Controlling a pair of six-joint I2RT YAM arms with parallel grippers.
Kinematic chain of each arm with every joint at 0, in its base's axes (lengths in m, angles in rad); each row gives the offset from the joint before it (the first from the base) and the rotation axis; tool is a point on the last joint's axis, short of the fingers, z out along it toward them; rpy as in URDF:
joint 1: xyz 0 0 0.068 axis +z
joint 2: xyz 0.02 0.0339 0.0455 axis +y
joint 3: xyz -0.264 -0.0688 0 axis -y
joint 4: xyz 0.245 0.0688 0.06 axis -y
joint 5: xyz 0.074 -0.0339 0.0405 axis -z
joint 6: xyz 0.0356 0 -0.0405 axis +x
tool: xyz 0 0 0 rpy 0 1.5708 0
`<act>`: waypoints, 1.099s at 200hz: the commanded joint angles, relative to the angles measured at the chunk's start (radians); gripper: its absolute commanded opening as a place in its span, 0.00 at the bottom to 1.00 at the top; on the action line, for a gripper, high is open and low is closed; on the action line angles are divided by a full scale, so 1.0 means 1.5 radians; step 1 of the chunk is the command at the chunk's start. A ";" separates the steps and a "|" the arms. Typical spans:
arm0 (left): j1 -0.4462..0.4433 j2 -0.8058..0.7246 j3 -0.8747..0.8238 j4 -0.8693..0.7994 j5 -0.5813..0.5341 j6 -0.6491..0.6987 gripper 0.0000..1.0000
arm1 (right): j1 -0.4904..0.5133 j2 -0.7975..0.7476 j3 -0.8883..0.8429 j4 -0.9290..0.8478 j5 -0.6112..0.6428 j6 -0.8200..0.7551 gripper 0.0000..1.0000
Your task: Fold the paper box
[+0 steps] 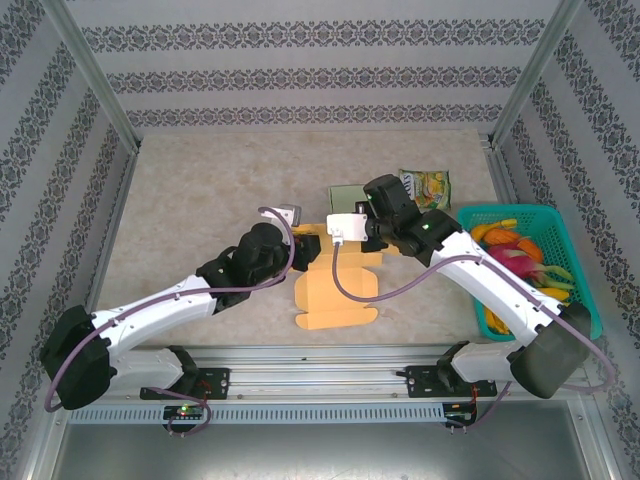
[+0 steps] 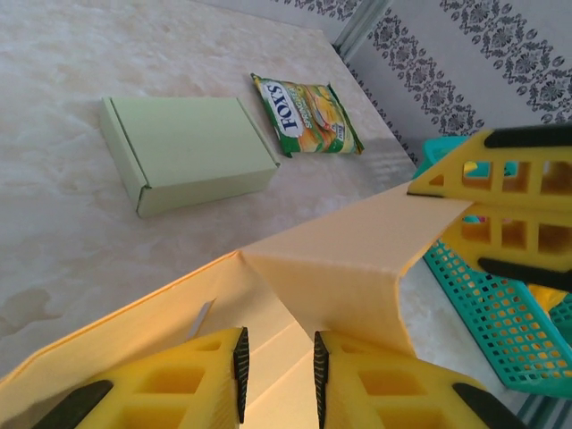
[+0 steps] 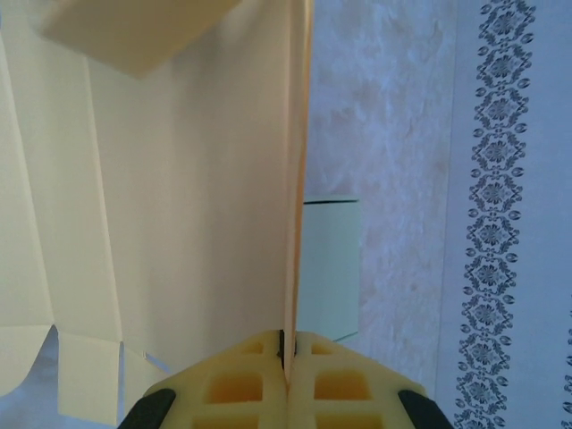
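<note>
The paper box (image 1: 338,292) is an orange-yellow cardboard blank held up above the middle of the table, with one panel (image 2: 357,255) lifted upright. My right gripper (image 3: 286,344) is shut on the edge of that raised panel (image 3: 197,197); its yellow fingers (image 2: 514,170) pinch the panel's far corner. My left gripper (image 2: 278,366) hovers high over the table, at the blank, with its jaws a narrow gap apart and nothing pinched between the pads; a fold line runs under the gap. From above, both wrists meet over the blank's far end (image 1: 320,245).
A closed pale green box (image 1: 347,197) (image 2: 188,152) lies just beyond the blank. A snack bag (image 1: 425,187) (image 2: 308,114) sits to its right. A teal basket (image 1: 528,212) (image 2: 483,295) of toy food stands at the right edge. Frame posts rise at the table corners.
</note>
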 commanded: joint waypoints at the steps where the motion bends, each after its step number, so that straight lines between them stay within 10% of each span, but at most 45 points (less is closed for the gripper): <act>1: -0.007 -0.004 0.026 0.038 -0.025 0.010 0.28 | 0.017 -0.014 -0.031 0.028 -0.015 0.021 0.00; 142: 0.001 -0.099 -0.076 0.010 -0.192 -0.029 0.32 | 0.030 0.029 -0.092 0.089 -0.001 0.071 0.00; 220: 0.005 -0.199 -0.194 -0.028 -0.079 -0.068 0.32 | 0.020 0.020 -0.084 0.079 0.007 0.073 0.00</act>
